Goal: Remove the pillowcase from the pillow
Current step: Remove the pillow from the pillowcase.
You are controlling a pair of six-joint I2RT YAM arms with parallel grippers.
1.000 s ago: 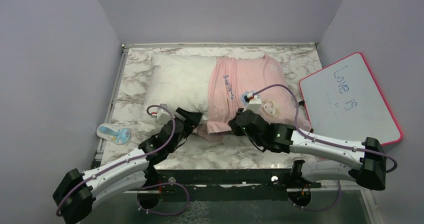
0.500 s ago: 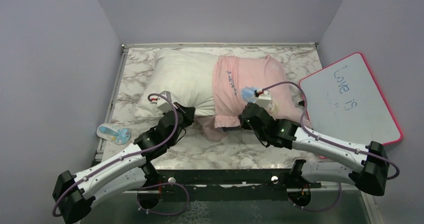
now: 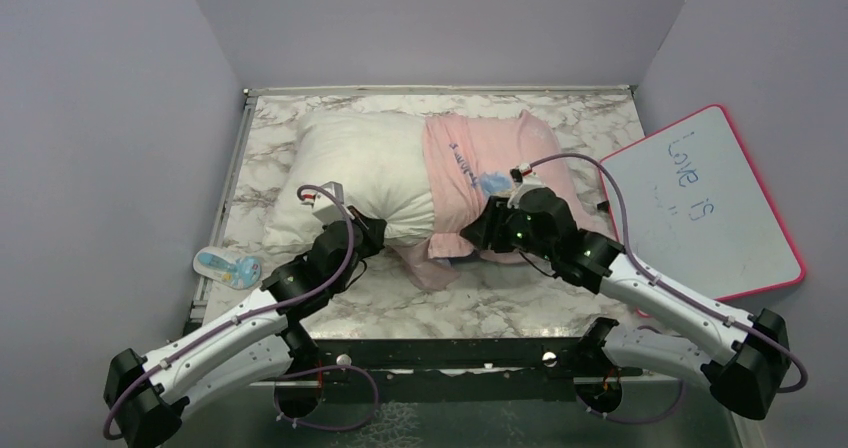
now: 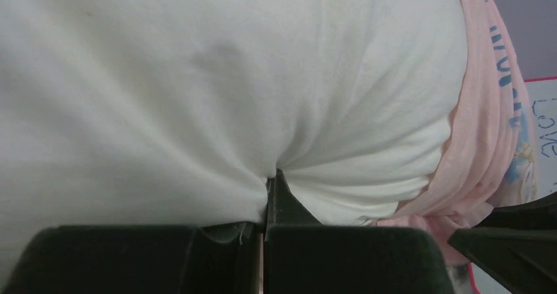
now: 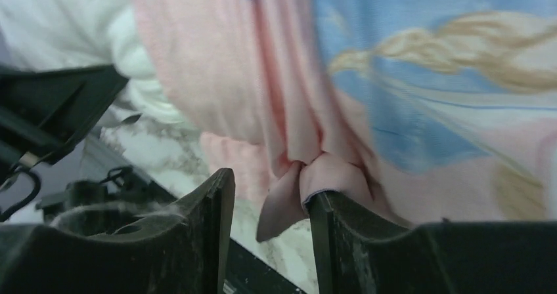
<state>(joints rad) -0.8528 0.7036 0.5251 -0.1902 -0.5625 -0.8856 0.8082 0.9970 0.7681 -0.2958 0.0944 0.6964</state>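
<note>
The plump white pillow (image 3: pixel 350 173) lies across the marble table (image 3: pixel 520 298), its left half bare. The pink pillowcase (image 3: pixel 480 158) still covers its right half, with a blue print patch on top. My left gripper (image 3: pixel 375 230) is at the pillow's near edge. In the left wrist view it (image 4: pixel 269 182) is shut on a pinch of the pillow's (image 4: pixel 197 77) white fabric, with the pillowcase (image 4: pixel 483 130) bunched at right. My right gripper (image 3: pixel 470 236) is at the pillowcase's near hem. In the right wrist view it (image 5: pixel 269 189) stands open, and a pink fold of the pillowcase (image 5: pixel 407 77) hangs loose against one finger.
A pink-framed whiteboard (image 3: pixel 700 198) with writing leans at the table's right edge. A small blue-and-white object (image 3: pixel 228 266) lies at the left edge of the table. Purple walls close in the back and both sides.
My left gripper has shut on the pillow's near edge. My right gripper has begun to open at the pillowcase's hem.
</note>
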